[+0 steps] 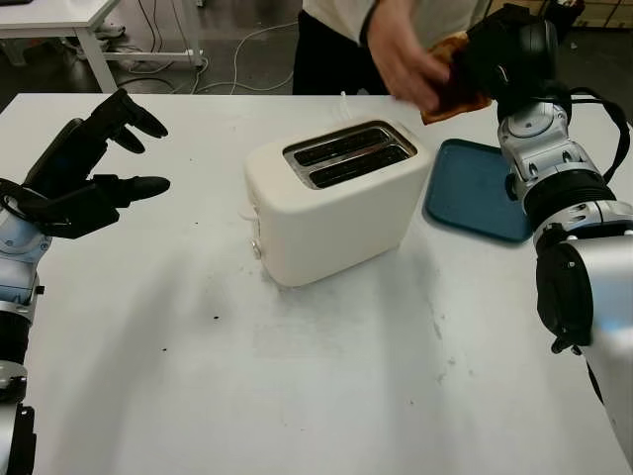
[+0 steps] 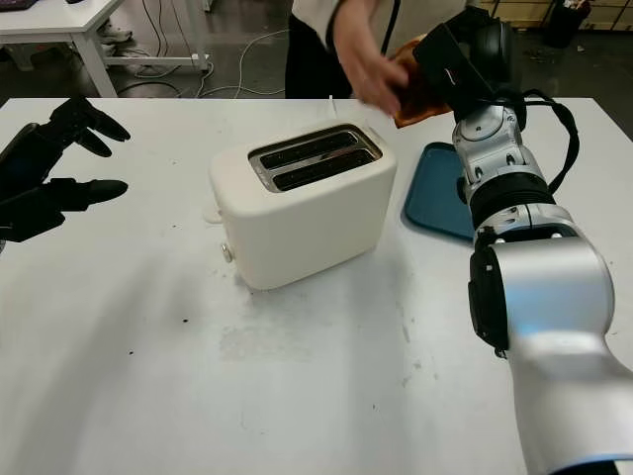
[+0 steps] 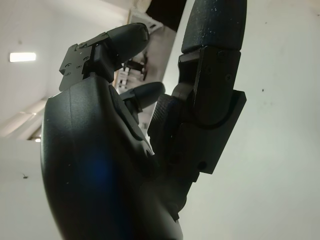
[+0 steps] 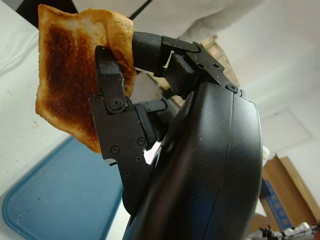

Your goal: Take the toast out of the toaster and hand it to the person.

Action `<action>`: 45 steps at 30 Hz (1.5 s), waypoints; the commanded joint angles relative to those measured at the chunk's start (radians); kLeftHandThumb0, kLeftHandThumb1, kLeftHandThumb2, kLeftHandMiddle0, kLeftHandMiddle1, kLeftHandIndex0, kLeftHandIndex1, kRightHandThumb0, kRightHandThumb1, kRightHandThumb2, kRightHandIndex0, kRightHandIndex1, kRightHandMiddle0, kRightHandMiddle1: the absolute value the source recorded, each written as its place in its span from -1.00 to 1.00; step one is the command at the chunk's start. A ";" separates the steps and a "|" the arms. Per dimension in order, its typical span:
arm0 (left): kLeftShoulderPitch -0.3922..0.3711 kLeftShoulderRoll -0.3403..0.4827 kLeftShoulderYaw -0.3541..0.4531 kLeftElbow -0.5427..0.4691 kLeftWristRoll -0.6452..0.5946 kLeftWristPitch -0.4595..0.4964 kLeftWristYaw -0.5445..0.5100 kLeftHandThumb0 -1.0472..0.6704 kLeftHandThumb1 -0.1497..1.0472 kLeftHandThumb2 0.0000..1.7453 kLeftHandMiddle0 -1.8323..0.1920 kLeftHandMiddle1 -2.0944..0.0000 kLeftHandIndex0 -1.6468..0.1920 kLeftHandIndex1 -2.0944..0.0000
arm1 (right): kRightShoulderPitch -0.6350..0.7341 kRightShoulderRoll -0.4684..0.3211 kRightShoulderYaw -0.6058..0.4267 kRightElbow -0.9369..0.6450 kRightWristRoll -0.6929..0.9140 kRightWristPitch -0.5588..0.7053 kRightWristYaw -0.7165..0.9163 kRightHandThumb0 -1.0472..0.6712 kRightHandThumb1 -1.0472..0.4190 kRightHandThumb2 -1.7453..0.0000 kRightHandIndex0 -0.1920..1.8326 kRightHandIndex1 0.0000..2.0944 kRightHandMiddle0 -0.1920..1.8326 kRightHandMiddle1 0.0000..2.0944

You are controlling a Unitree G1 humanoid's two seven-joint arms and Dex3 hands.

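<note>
I have the toast pinched in my right robot hand, lifted high above the far side of the bench, beyond the blue tray and up and away from the toaster. Through the right wrist camera I see the slice, well browned, clamped between my fingers near one edge, with most of it sticking out free. The person's hand is already on the slice from the other side, closing around the free part.

The step in hand is the handover itself, so my job now is to hold steady and give nothing a jolt. I judge it best to keep my wrist where it is, let the person take a firm hold first, and only then ease my fingers apart slowly. If I let go too soon, the toast could drop onto the tray or the bench; if I squeeze harder or pull, the slice may crack, since toast this dark is likely brittle.

My left robot hand is open and holds nothing, hovering over the left side of the bench, well apart from the toaster.
</note>
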 commanded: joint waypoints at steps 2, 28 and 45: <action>0.005 -0.002 0.013 -0.002 -0.014 -0.008 -0.004 -1.00 0.79 -0.69 0.81 -0.52 0.79 -0.39 | -0.018 0.004 -0.001 0.002 0.001 0.000 -0.007 -0.11 -0.83 0.81 -0.05 0.56 -0.08 0.30; 0.007 -0.001 0.013 -0.001 -0.016 -0.012 -0.004 -1.00 0.79 -0.69 0.81 -0.52 0.79 -0.39 | -0.018 0.008 -0.009 0.001 0.009 -0.003 -0.006 -0.12 -0.83 0.80 -0.04 0.66 -0.15 0.57; 0.003 -0.003 0.013 0.007 -0.016 -0.018 -0.007 -1.00 0.79 -0.70 0.81 -0.54 0.79 -0.41 | -0.029 -0.006 -0.039 -0.001 0.047 -0.012 0.274 -0.62 -0.83 0.93 -0.29 -0.19 -0.24 -0.35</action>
